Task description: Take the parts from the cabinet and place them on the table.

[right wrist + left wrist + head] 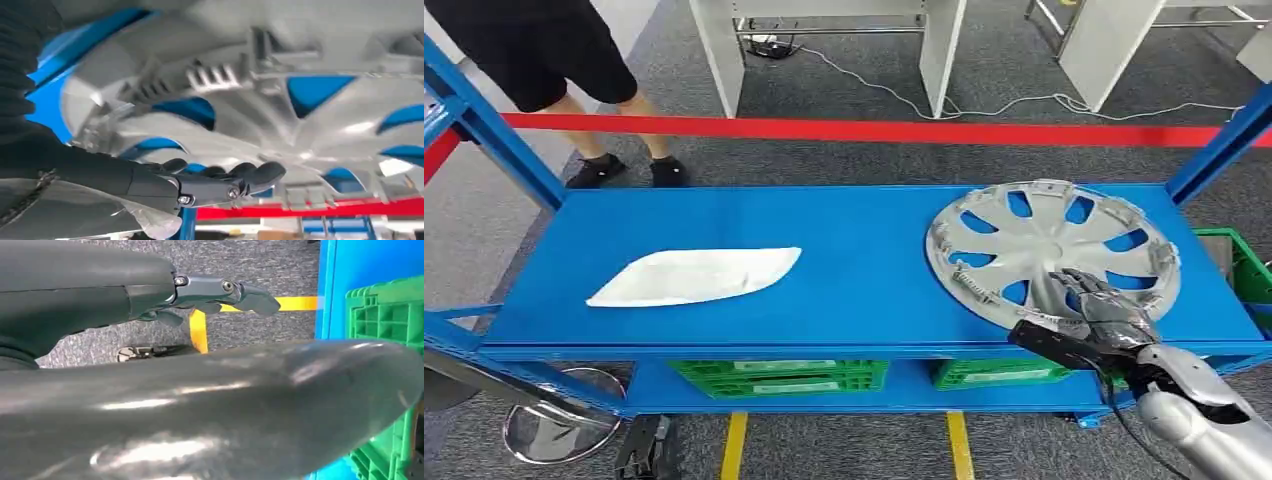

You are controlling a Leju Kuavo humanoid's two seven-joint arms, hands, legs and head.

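A silver wheel cover (pixel 1052 250) lay flat at the right end of the blue shelf (pixel 844 270), its near rim under the robot's right hand (pixel 1096 310). The fingers (pixel 250 175) were curled over the rim and spokes, touching the cover; whether they had truly closed on it could not be told. The step in hand looked to be the pick-up of this first part. The next move would call for a firm hold on the rim, then a clean lift off the shelf without snagging the spokes.

The left hand (pixel 220 292) hung low beside the rack over grey carpet, fingers apart and holding nothing.

Counted: one wheel cover and one white flat part (pixel 696 276), lying well apart toward the shelf's left. Two green crates (pixel 779 377) sat on the tier below. One person (pixel 554 60) stood beyond a red tape line (pixel 874 130).
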